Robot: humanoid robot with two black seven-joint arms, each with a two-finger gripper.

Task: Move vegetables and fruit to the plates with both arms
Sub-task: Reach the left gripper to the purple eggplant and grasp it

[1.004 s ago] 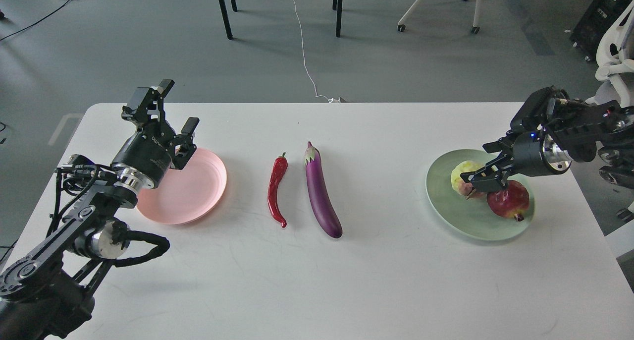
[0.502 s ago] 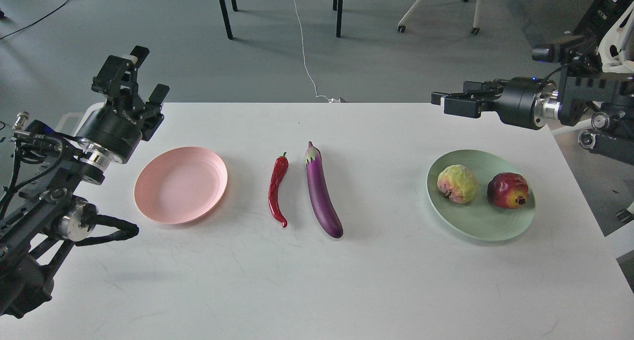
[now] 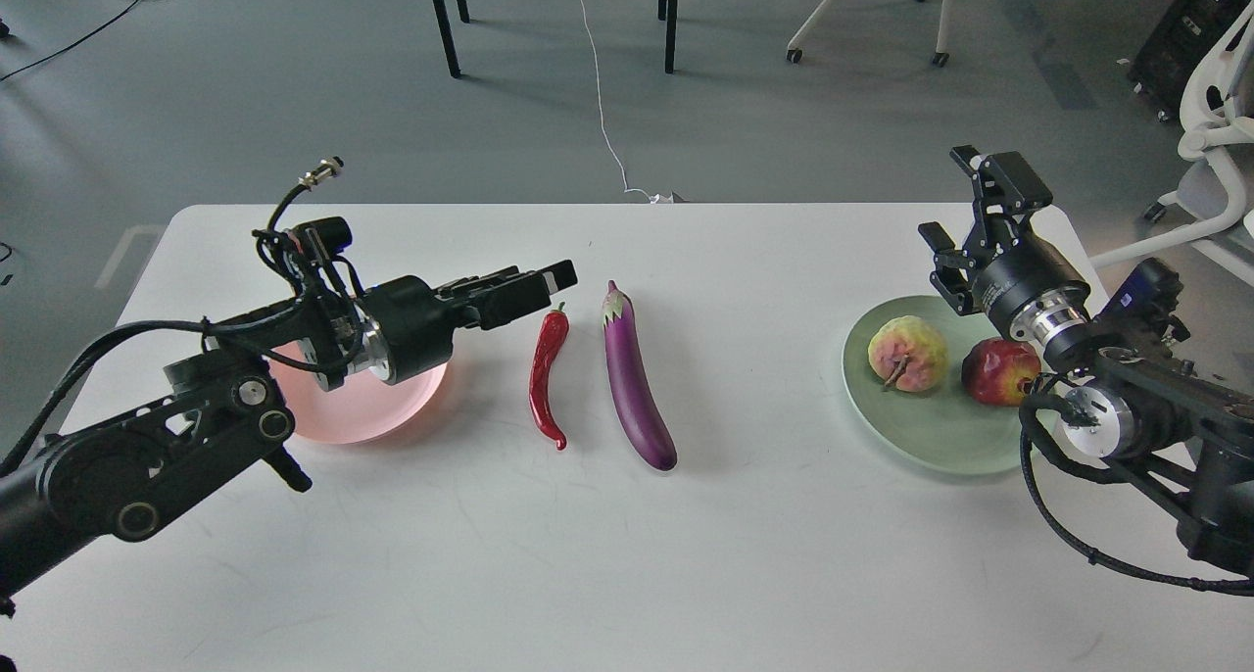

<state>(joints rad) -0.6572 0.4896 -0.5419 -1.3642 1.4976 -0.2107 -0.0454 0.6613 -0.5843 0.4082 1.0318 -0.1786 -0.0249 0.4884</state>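
Whereas 0.5 s ago the left arm was pulled back off the table's left-rear corner w/ its pincer up by the edge, head view now has the left gripper (image 3: 554,280) swung in high over the table, pointing right, tip just beside the stem end of the red chili pepper (image 3: 547,373). Fingers seen nearly edge-on and dark; can't tell if spread or closed, nothing visibly held. Wrist body now overhangs the right part of the pink plate (image 3: 343,412), which is partly hidden and holds nothing I can see. Right arm: 0.5 s ago stretched level above the far table edge pointing left; now drawn back to the right side, right gripper (image 3: 965,202) tilted up and away, fingers spread apart, empty, standing above and just behind the green plate (image 3: 921,437). Both fruit sit on that plate: bumpy yellow-green fruit (image 3: 907,353) left, pomegranate (image 3: 997,370) right, partly behind the right wrist. The yellow-green fruit shows a different face than 0.5 s ago, so it probably rolled a bit. Judgement: fruit half looks done, right arm clearing out; veg half just starting, left arm lining up on the chili. Chili lies lengthwise, below and slightly left of the left tip, no contact seen. Eggplant (image 3: 635,378) parallel, just right of chili, both on bare white table (image 3: 686,574), well apart from either plate.
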